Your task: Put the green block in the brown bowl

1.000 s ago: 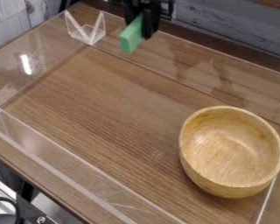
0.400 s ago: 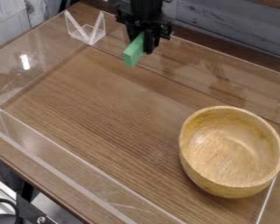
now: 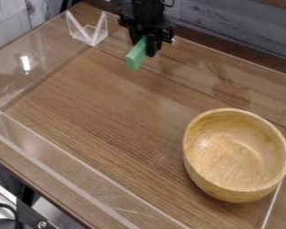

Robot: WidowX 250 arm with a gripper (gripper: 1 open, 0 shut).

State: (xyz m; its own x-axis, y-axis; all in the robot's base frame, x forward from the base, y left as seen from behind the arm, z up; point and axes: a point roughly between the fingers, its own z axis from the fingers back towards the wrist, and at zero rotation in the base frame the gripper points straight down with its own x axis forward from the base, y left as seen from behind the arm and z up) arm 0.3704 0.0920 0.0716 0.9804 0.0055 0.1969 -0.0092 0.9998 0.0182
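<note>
Wood-grain boards make up the table (image 3: 110, 125), which fills most of the frame and is fenced by a low clear plastic wall (image 3: 62, 183) along its left and near edges. At the upper centre the black fingers (image 3: 143, 39) of the robot arm point almost straight down and are clamped together on the upper end of the small bright green rectangular block (image 3: 137, 54). The block hangs tilted, its lower end slanting toward the lower left, above the table's far part; whether that end touches the wood cannot be told. Down in the lower right sits the round light-brown wooden bowl (image 3: 196, 152) with its thick rim and visible grain, well apart from the block, its hollow showing only bare wood. At the upper left a small clear plastic piece (image 3: 86, 27) stands near the fingers.
</note>
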